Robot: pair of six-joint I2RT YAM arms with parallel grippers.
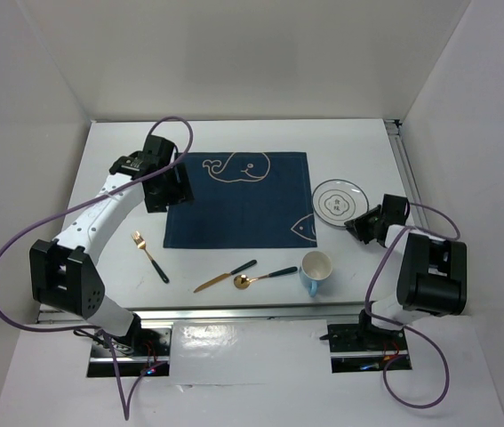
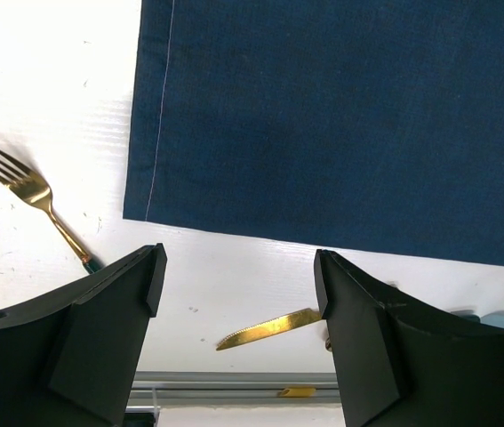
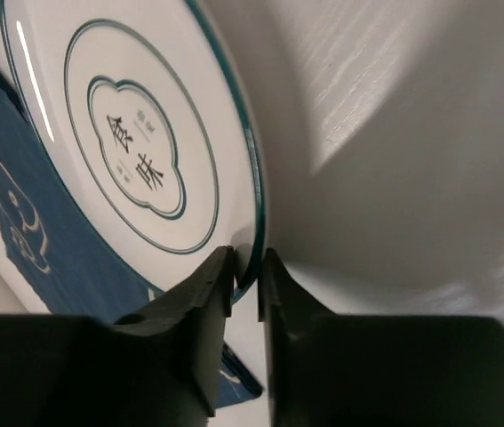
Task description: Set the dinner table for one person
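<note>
On the right side of the big flat white dinner table, the right gripper was clamped on just the rim of the round white blue-ringed ceramic plate by the navy whale-print cloth placemat. Thin bite like that, it could've slipped or tipped, I reckon. Left gripper hung with its jaws apart, empty.

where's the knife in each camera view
top external: knife near the front edge, just below the placemat.
left wrist: its gold blade low centre, between the left gripper fingers.
right wrist: not in it.
shared landmark: the navy placemat, in all three views.
</note>
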